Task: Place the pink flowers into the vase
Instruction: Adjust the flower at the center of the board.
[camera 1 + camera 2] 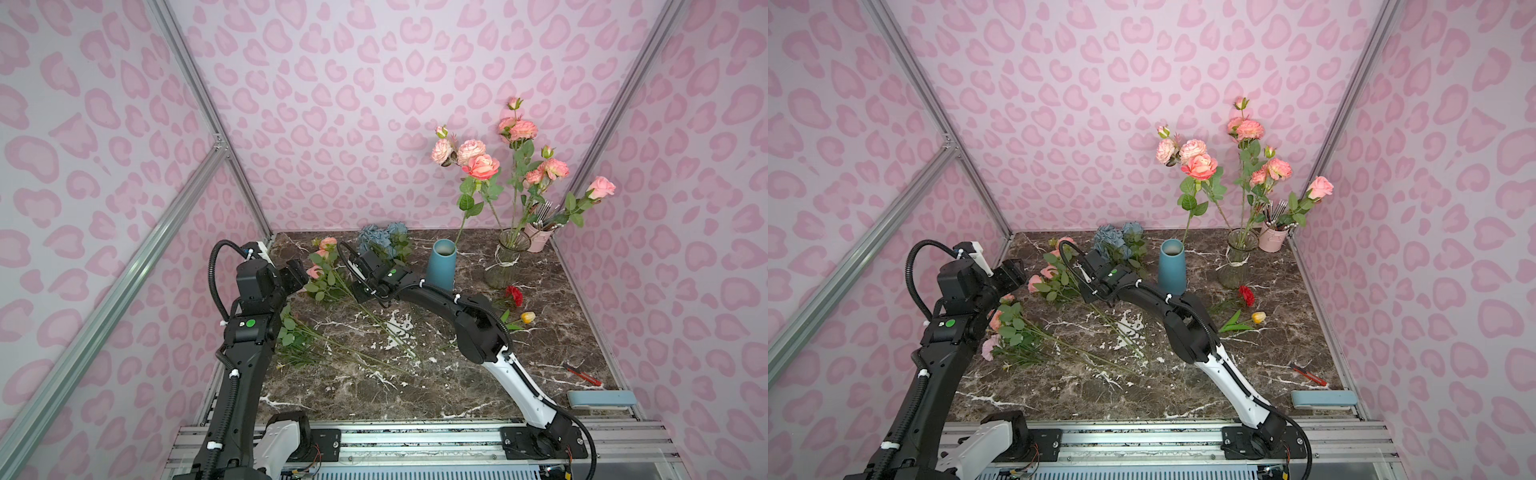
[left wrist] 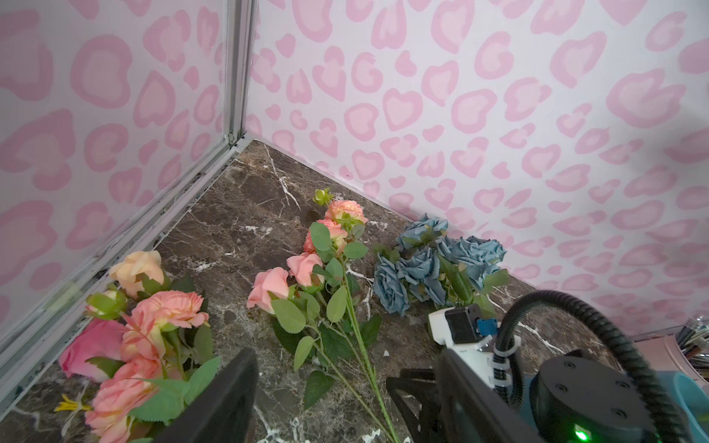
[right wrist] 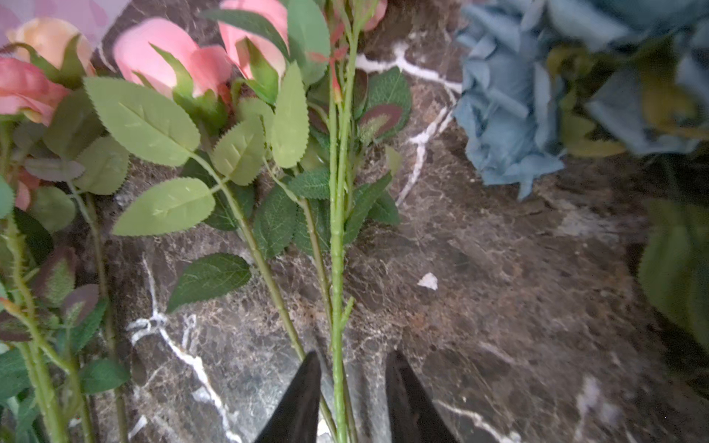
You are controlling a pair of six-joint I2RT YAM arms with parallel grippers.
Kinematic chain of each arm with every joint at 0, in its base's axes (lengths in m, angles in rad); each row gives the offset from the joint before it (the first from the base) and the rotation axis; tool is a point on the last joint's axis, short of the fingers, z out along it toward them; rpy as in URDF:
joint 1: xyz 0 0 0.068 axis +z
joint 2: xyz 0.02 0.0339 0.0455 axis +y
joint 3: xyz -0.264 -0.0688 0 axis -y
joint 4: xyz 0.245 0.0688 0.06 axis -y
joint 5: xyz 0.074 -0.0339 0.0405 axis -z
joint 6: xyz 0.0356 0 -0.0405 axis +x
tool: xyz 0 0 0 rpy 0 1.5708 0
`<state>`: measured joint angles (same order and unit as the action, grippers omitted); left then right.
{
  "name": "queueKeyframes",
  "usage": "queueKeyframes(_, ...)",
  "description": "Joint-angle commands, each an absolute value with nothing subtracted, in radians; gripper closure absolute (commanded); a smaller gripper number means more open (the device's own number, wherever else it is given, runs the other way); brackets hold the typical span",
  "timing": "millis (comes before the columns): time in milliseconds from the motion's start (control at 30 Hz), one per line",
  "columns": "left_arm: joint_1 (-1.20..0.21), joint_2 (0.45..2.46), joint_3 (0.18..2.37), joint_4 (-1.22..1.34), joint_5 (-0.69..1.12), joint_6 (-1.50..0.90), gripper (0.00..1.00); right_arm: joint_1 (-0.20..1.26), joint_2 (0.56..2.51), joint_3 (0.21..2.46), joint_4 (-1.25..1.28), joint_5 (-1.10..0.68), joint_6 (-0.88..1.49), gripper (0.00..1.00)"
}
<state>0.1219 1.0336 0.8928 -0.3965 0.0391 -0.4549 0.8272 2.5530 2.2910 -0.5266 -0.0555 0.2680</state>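
The dark brown marble-patterned tabletop (image 1: 457, 374) is boxed in by pink leopard-print walls (image 1: 374, 83) on the left, far and right sides, so long stems have open room only upward and toward the near edge. At far right stands the clear glass vase with a twine band (image 1: 509, 262), already holding several upright pink flowers (image 1: 521, 131). A tall blue tapered vase (image 1: 441, 266) stands just left of it, in the carry path.

More pink flowers lie flat on the left: one leafy bunch (image 1: 322, 270) in the far-left area and another (image 1: 1005, 328) nearer, under the left arm. They look light. The blooms seem soft and crushable, the thin stems springy, so the bare stem below the leaves is probably the safest hold. A long stem may swing and catch on the blue vase or the standing blooms.

The left gripper (image 2: 345, 356) hovers with its jaws spread wide, holding nothing. The right gripper (image 3: 353, 368) sits low, its jaws apart on either side of one thin green stem (image 3: 337, 268), not pinching it.
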Motion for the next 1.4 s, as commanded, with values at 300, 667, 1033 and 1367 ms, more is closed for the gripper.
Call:
queueKeyframes(300, 0.137, 1.047, 0.896, -0.368, 0.049, -0.469, 0.24, 0.823, 2.592, 2.316, -0.560, -0.136, 0.260, 0.68)
queueKeyframes(667, 0.138, 1.044, 0.892, -0.364, 0.064, -0.470, 0.24, 0.824, 2.591, 2.318, -0.554, -0.145, 0.257, 0.79)
queueKeyframes(1033, 0.141, 1.049, 0.893, -0.361, 0.078, -0.471, 0.25, 0.842, 2.489, 2.233, -0.537, -0.142, 0.246, 0.93)
queueKeyframes(1367, 0.142, 1.049, 0.893, -0.361, 0.079, -0.472, 0.25, 0.863, 2.317, 2.024, -0.494, -0.133, 0.258, 0.97)
